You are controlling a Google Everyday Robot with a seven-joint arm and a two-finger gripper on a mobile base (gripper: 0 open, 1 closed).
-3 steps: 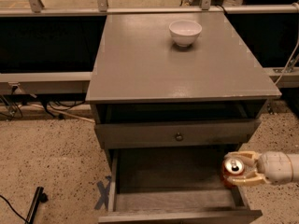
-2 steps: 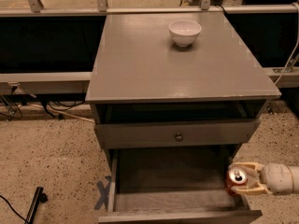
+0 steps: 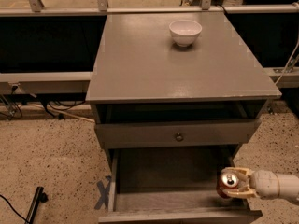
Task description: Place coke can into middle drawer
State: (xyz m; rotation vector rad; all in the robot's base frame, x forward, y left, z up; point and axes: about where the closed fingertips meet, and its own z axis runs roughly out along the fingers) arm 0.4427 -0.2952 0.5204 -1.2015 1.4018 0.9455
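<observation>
My tool (image 3: 229,184), clamped on the small red coke can (image 3: 228,179), hangs over the right wall of the grey wooden middle drawer (image 3: 163,171); next I'd shift inward, lower, release.

Down low on the right, the gripper (image 3: 230,183) is showing two short curved fingers (image 3: 237,172) in a pale tan, like cream plastic, and they are catching a warm glow from the light. Behind them the wrist (image 3: 264,185) is swelling into a smooth, rounded off-white barrel with a thin darker seam ringing it. The arm (image 3: 290,191) is running on as a plain pale tube to the right edge.
</observation>
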